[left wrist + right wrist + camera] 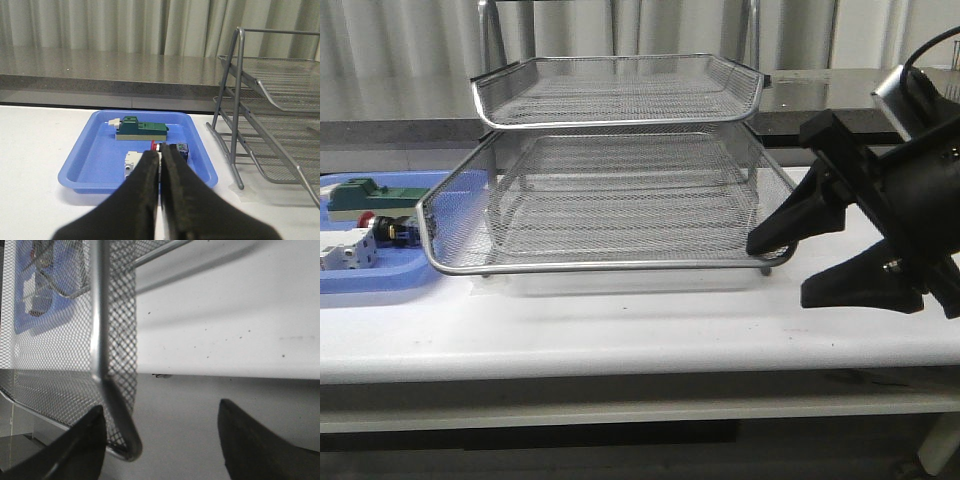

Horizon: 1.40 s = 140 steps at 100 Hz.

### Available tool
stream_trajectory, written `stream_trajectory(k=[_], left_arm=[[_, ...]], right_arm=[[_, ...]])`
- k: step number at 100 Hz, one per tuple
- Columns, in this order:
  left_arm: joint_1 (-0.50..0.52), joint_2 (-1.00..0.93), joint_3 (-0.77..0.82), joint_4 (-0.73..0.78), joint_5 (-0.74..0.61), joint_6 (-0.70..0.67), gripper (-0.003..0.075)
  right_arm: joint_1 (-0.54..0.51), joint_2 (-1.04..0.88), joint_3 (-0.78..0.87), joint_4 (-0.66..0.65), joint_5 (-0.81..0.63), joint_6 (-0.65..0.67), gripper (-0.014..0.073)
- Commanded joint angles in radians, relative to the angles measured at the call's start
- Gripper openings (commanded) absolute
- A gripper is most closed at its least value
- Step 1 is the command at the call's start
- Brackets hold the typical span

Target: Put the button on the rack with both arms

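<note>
The button (388, 228), with a red head and a black body, lies on its side in the blue tray (380, 287) left of the rack (620, 266). In the left wrist view the button (175, 149) lies just beyond my left gripper (161, 154), which is shut with nothing between its fingers. The left gripper does not show in the front view. My right gripper (778, 271) is open at the rack's front right corner. In the right wrist view the bottom tier's rim (98, 315) passes between the open fingers of that gripper (160, 412), close to one finger (82, 440).
A green block (142, 130) and a white block (132, 161) share the blue tray (85, 165) with the button. The rack's frame legs (239, 100) stand right beside the tray. A dark counter runs behind the table.
</note>
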Motion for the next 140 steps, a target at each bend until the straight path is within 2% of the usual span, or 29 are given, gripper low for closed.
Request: stream_trajectory(k=[1,16,28,70,90,98,122,140], left_arm=[[0.000,-0.031,0.047,0.001,-0.085,-0.009,0.0004],[0.000,-0.031,0.047,0.001,-0.085,-0.009,0.0004],[0.000,-0.031,0.047,0.001,-0.085,-0.009,0.0004],[0.000,-0.031,0.047,0.001,-0.085,-0.009,0.0004],[0.000,-0.031,0.047,0.001,-0.085,-0.009,0.0004],[0.000,-0.031,0.047,0.001,-0.085,-0.009,0.0004],[0.000,-0.031,0.047,0.001,-0.085,-0.009,0.0004],[0.000,-0.031,0.047,0.001,-0.085,-0.009,0.0004]], right_arm=[[0.003,-0.060,-0.017,0.017,0.059,-0.016,0.0519],[0.002,-0.128,-0.017,-0.003,0.052,-0.009,0.0519],[0.002,-0.182,-0.017,-0.120,0.031,0.089,0.0519],[0.002,-0.502,-0.018,-0.932,-0.042,0.718,0.0517],[0.002,-0.659,-0.062,-1.303,0.038,1.003,0.0517],[0.002,-0.713,-0.089,-1.429,0.090,1.078,0.0517],[0.002,-0.832,-0.127,-1.658,0.243,1.181,0.0517],[0.002,-0.899,-0.127,-1.714,0.307,1.220,0.0517]])
